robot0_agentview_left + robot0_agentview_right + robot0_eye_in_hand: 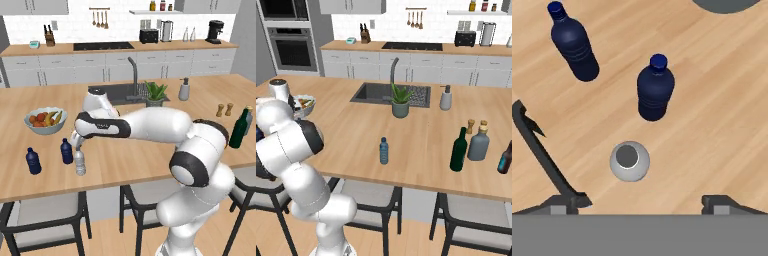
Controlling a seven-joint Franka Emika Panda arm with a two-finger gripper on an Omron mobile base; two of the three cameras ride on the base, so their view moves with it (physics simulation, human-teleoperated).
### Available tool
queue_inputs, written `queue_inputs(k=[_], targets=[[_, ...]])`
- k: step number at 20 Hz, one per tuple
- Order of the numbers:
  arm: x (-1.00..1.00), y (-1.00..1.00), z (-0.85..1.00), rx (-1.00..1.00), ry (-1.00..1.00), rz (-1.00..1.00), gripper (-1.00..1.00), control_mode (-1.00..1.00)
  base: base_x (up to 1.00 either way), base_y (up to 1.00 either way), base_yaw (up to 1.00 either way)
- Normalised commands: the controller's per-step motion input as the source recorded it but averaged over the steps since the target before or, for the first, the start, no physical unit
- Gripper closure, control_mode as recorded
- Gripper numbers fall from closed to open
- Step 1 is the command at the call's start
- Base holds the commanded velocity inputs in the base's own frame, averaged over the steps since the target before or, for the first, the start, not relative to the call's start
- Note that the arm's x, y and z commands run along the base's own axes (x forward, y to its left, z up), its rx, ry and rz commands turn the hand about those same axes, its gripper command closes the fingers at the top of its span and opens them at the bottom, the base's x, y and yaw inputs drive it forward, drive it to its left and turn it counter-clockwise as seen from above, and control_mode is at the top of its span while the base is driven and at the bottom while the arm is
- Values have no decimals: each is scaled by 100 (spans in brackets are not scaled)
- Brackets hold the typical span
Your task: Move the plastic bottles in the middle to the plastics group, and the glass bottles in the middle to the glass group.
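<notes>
The clear bottle (80,162) is being left upright beside the navy bottles (66,151) by the gripper (78,145), fingers spread and released, so plastics are being grouped.

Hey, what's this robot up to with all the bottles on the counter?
It is sorting bottles. The gripper hangs open right above the clear bottle, which stands upright beside the two navy bottles. The teal bottle still waits mid-counter, and the green bottle stands next to the grey-blue glass bottle.
</notes>
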Motion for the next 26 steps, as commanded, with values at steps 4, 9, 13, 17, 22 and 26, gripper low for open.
queue_inputs(k=[4,9,13,17,22,26], targets=[[-28,-80,27,0,0,-19,-100,-100,0,0,0],[-29,-88,11,0,0,-17,-100,-100,0,0,0],[-21,-98,2,0,-5,-12,-100,-100,0,0,0],[-19,-98,2,0,-8,-21,-100,-100,0,0,0],[-18,-97,4,0,-8,-22,-100,-100,0,0,0],[-11,-93,19,0,0,-31,-100,-100,0,0,0]])
